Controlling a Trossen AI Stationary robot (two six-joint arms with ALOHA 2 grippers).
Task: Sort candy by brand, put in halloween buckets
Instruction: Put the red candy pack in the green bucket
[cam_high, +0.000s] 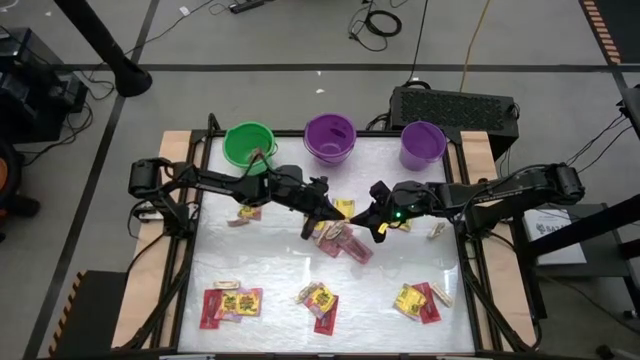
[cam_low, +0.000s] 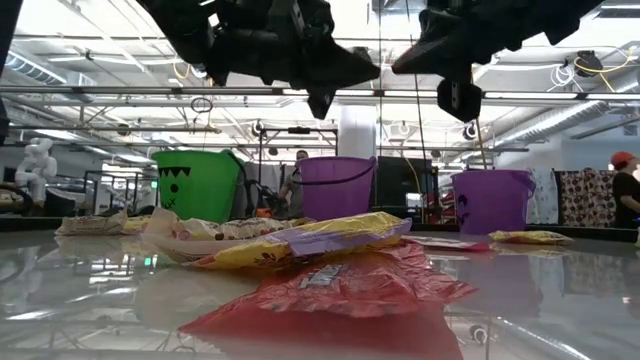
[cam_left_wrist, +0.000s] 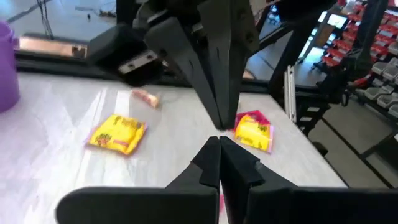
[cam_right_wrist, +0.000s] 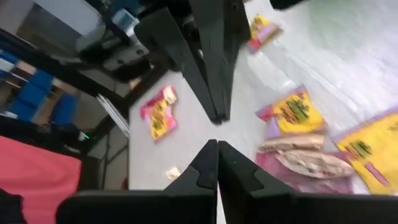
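A: Starting from the green bucket (cam_high: 249, 144) at the back edge of the table (cam_high: 270, 270) — what's nearest it?

B: The left gripper (cam_high: 308, 230), reaching in from the green bucket's side and hanging above the middle heap of candy (cam_high: 340, 238). Its wrist view has the two fingers (cam_left_wrist: 231, 167) pressed tip to tip, clenched on nothing.

A: And the candy under it?

B: Red, yellow and tan packets overlapping, just beside and below the fingertips. In the low view the gripper (cam_low: 320, 100) is clearly up in the air, with the heap (cam_low: 320, 245) flat on the table beneath. No contact.

A: Further along from the green bucket?

B: The deep purple bucket (cam_high: 329, 137) right next to it, then the paler lavender bucket (cam_high: 422, 144) beyond that, all three along the back edge. In front of the gap between those two comes the right gripper (cam_high: 381, 231), facing the left one across the same heap.

A: Its grip?

B: Clamped shut as well, fingers (cam_right_wrist: 205, 163) meeting at the tips, nothing between them. The heap lies between the two grippers, slightly nearer the front of the table.

A: Anything else scattered about?

B: Three more clusters along the front edge, well away from the green bucket: red packets (cam_high: 229, 303), a mixed pile (cam_high: 320, 299), and a yellow-and-red pair (cam_high: 418, 300).
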